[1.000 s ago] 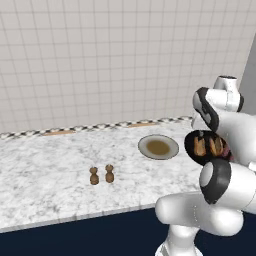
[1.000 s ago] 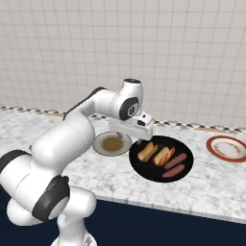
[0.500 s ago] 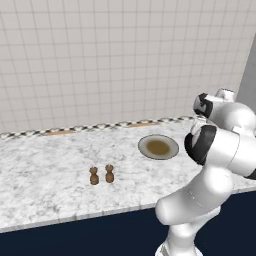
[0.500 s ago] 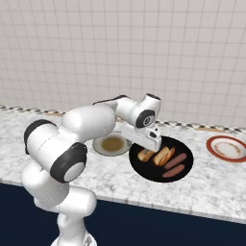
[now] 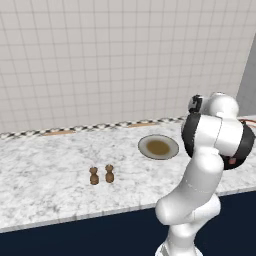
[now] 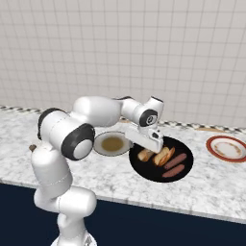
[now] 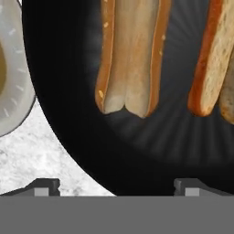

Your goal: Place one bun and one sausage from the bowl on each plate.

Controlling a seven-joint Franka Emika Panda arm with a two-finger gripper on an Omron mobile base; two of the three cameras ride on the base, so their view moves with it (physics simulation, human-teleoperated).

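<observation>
Gripper (image 7: 116,187) has descended, spread over a bun (image 7: 130,59) in the bowl (image 7: 64,91).

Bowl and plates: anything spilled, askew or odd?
Nothing stands out. Both buns and both sausages lie inside the bowl; nothing is spilled on the counter. The beige plate and the red-rimmed plate sit flat with no bun or sausage on them. The end effector is open over the bowl, holding nothing.
</observation>
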